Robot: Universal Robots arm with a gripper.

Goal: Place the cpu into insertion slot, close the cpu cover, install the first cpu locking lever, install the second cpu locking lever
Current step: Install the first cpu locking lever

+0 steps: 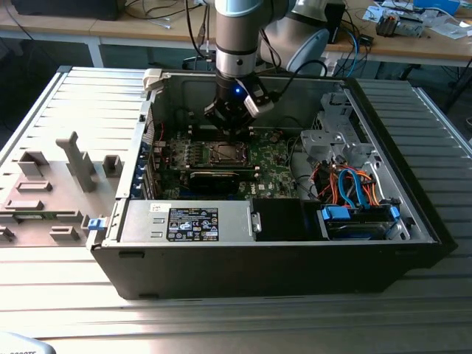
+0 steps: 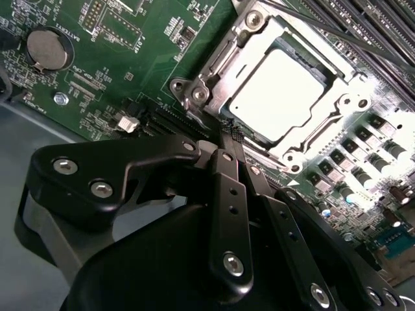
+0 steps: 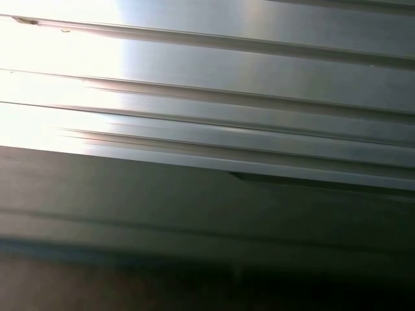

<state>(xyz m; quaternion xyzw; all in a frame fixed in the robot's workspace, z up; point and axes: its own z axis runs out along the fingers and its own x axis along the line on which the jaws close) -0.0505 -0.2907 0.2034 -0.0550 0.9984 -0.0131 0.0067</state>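
The cpu point(image 2: 279, 91) lies flat in its socket on the green motherboard, its bright silver top facing up. The cpu cover point(image 2: 222, 57), a silver frame with an open window, lies down over it, framing the chip. My gripper point(image 2: 230, 133) is shut, its two black fingers pressed together with nothing between them. The tips sit right at the socket's outer edge, by a corner screw. In the exterior view the gripper point(image 1: 230, 127) hangs inside the open computer case, just behind the socket point(image 1: 226, 153). The locking levers cannot be made out clearly.
A coin battery point(image 2: 48, 48) and memory slots point(image 2: 382, 32) flank the socket. In the case, a black card point(image 1: 214, 178), a power supply point(image 1: 188, 221) and a drive bay with blue cables point(image 1: 354, 192) crowd the board. Grey fixture blocks point(image 1: 77, 162) stand outside, at the exterior view's left.
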